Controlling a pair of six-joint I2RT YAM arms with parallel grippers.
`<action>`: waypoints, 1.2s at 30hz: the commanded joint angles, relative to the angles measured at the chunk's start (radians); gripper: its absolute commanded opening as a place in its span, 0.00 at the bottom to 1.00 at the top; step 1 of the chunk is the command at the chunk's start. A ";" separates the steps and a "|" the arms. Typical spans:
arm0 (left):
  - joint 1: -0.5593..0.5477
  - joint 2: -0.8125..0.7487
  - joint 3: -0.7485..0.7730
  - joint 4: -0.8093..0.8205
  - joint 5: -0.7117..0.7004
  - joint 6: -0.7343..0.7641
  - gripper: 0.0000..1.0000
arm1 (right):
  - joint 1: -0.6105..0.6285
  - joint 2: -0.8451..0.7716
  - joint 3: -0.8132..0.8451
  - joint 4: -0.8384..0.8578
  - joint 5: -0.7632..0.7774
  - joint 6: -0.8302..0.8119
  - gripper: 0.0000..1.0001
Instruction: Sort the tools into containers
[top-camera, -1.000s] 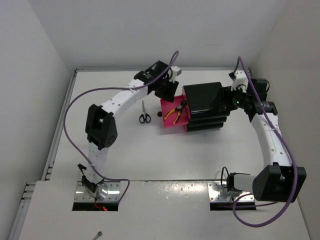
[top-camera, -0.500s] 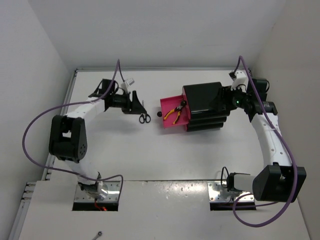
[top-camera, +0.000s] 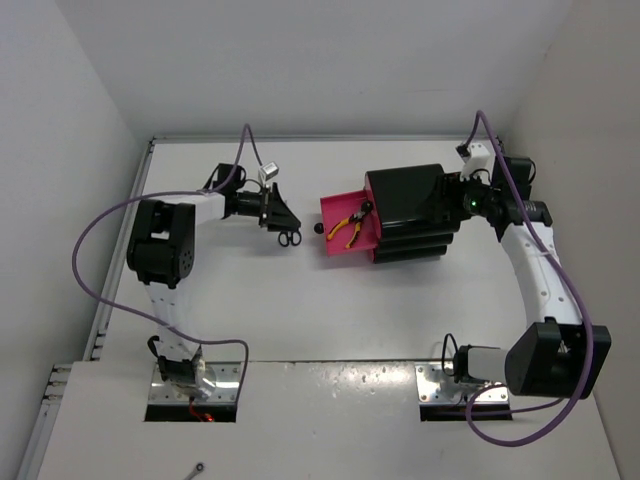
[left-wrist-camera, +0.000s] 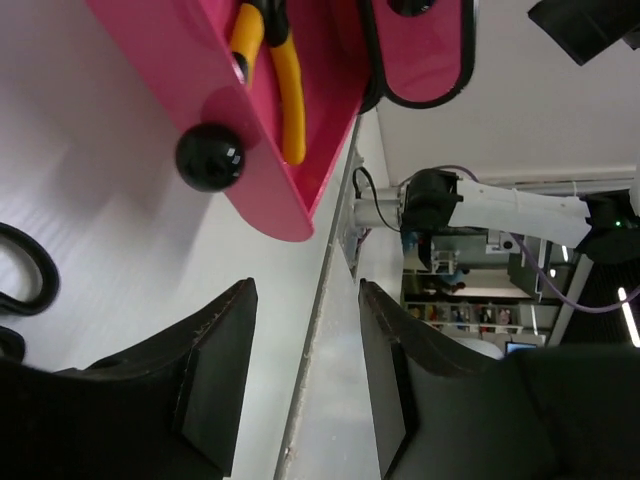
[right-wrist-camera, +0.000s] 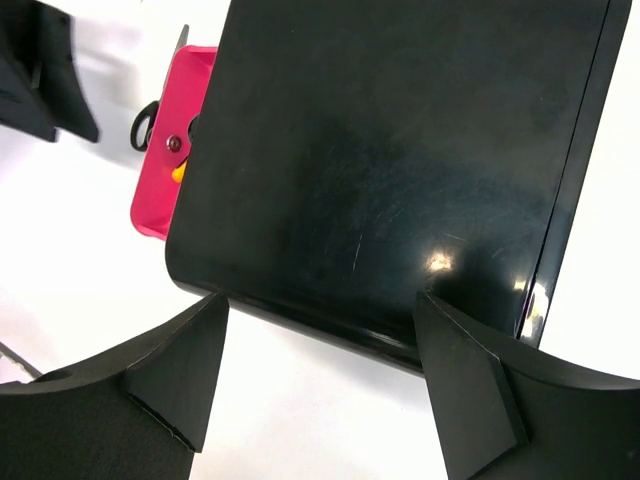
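The work surface is a white table (top-camera: 300, 320) closed in by white walls (top-camera: 300, 70) on three sides. A glossy black box (top-camera: 405, 195) with rounded edges stands on it and serves as the reference for all positions below.

**Drawer.** One pink drawer (top-camera: 345, 250) is pulled out from the left face of the box. Its round black knob (top-camera: 318, 229) is on the end farthest from the box. In the left wrist view, a second drawer (left-wrist-camera: 420, 60) sits shut in the black face of the box, behind the open one.

**Pliers.** The pliers (top-camera: 350, 228) lie inside the open drawer, just left of the box. They rest diagonally, with their yellow handles toward the knob end.

**Scissors.** The black-handled scissors (top-camera: 288, 238) lie flat on the table left of the box. They are past the knob and clear of the drawer. The left wrist view shows only part of the handles (left-wrist-camera: 30, 270), at the frame's left edge.

**Left hand.** The left hand (top-camera: 280, 215) is left of the box, low over the blade end of the scissors and pointing toward the box. Its fingers (left-wrist-camera: 215, 370) stand apart with only bare table between them. The scissors lie outside that gap.

**Right hand.** The right hand (top-camera: 458, 200) is at the right side of the box. In its wrist view the fingers (right-wrist-camera: 180, 370) are spread, with their tips at the near edge of the box. Whether they press on the box cannot be told.
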 joint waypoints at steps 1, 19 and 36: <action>-0.009 0.076 0.053 0.012 0.064 0.013 0.51 | 0.007 0.005 0.005 0.029 -0.020 0.010 0.75; -0.060 0.278 0.253 -0.099 0.138 0.090 0.58 | 0.007 0.045 0.005 0.029 -0.011 0.001 0.75; -0.112 0.338 0.348 -0.127 0.156 0.099 0.58 | 0.007 0.063 0.014 0.029 -0.011 -0.008 0.75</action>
